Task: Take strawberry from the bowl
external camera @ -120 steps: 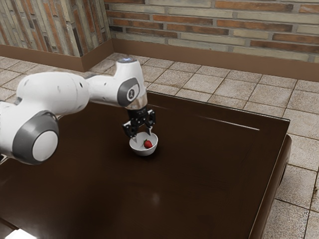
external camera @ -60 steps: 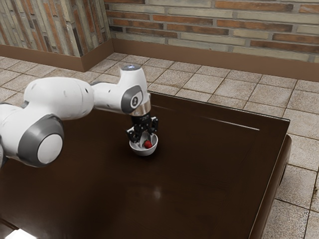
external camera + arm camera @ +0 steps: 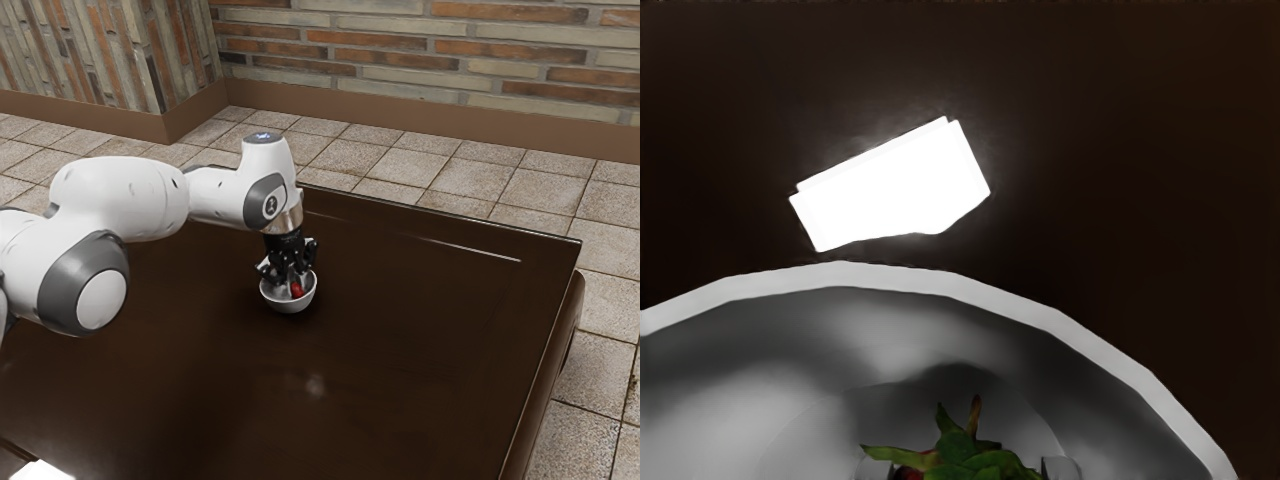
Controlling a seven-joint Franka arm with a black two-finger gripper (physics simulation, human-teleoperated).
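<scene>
Wrist view has the goods: the strawberry (image 3: 962, 462) can be seen with its leaves up, flanked by the gripper's fingertips (image 3: 1061, 468), one on each side. In the exterior view the gripper (image 3: 290, 289) is sunk into the bowl, fingers drawn in, and the berry looks to be pinched between them, though the contact is pretty dark and tiny there, so take that with a pinch of salt. The fruit is inside the bowl, so nothing's been taken out yet.

Step in hand is judged to be finishing the grasp and starting the lift. Grip is best kept firm but not crushing, since something rounded and tapered could be squirted out if squeezed off-centre. A tiny lift should be done first as a test, and if the berry slips, it's better lowered and re-gripped deeper.

Next out, the bowl's rim (image 3: 840, 273) is curved close around the fingers, so the pull should be made straight up and slow; any sideways move is best saved until the rim is cleared, or the bowl could be dragged over the table (image 3: 420, 340). Beyond that, the brick wall (image 3: 450, 60) is well away, no worries there.
</scene>
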